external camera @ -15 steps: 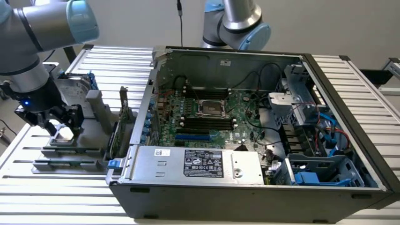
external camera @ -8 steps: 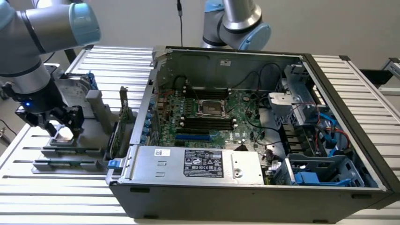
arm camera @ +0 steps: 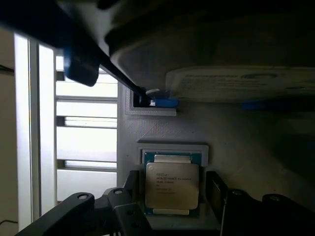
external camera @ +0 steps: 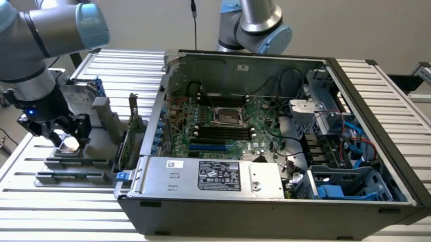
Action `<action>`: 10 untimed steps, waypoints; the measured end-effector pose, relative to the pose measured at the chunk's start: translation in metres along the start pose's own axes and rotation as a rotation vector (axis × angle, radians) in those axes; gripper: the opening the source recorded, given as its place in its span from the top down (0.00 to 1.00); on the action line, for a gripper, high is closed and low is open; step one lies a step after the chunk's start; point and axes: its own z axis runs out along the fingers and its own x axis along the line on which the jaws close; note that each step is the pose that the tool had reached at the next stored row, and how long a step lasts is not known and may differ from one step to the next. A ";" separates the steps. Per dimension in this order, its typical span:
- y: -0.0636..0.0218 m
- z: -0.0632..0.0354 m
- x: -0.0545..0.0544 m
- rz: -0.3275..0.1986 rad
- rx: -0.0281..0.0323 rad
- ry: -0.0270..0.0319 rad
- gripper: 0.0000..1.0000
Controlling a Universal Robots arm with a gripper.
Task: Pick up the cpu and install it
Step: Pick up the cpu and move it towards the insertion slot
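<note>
Pick not made yet: my gripper (arm camera: 172, 192) is down over the cpu (arm camera: 172, 184), a small flat square chip with a silvery metal top, jaws apart, one black finger (arm camera: 132, 189) on each side and not clamped on it. The chip lies flat in its recess on the grey plastic fixture (external camera: 81, 151), on the exterior view's left of the open black computer case (external camera: 269, 214). The square metal-framed socket (external camera: 227, 117) on the green motherboard looks empty, so lift, carry and install are all left
</note>
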 end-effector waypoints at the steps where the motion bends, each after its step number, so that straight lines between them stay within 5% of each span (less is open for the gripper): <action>1: -0.0001 0.0001 0.000 0.000 0.0000 0.0001 0.35; 10: -0.0009 0.0002 0.000 0.000 -0.0001 0.0011 0.35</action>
